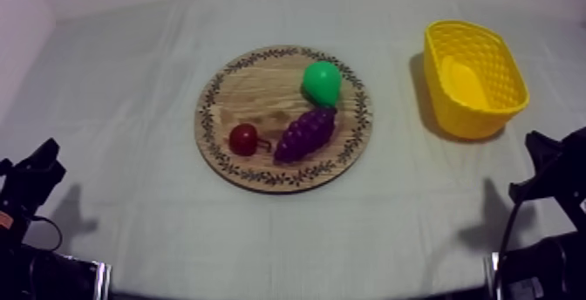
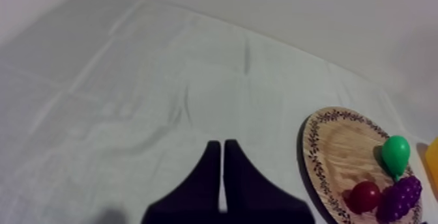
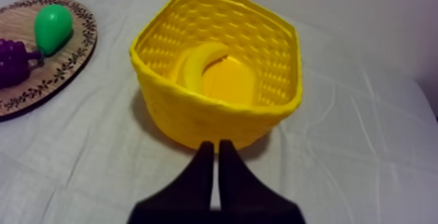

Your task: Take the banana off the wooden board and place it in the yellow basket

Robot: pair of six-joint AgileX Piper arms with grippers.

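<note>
My right gripper [image 3: 216,147] has its two black fingers pressed together into a narrow wedge, with nothing between them. It sits raised above the table, just short of the yellow basket [image 3: 195,119], and points straight at the basket's near wall. The banana [image 3: 201,62] lies inside the basket, on its floor. Its curved length runs along the wall on the side that faces the wooden board [image 1: 253,90].

From my right gripper the banana is dead ahead, just over that near wall. My left gripper [image 2: 221,145] is also closed on nothing. It rests well apart from the basket, on the far side of the board from it. The right arm is therefore clearly the nearer one.

The board beside the basket carries the green pear [image 1: 321,83], the bunch of grapes [image 1: 305,133] and the small red fruit [image 1: 243,139].

With the banana lying in the basket and both grippers empty, I judge the task complete. If the banana needed any nudge, my right arm would have to lift over the basket rim and come down along the fruit's length.
</note>
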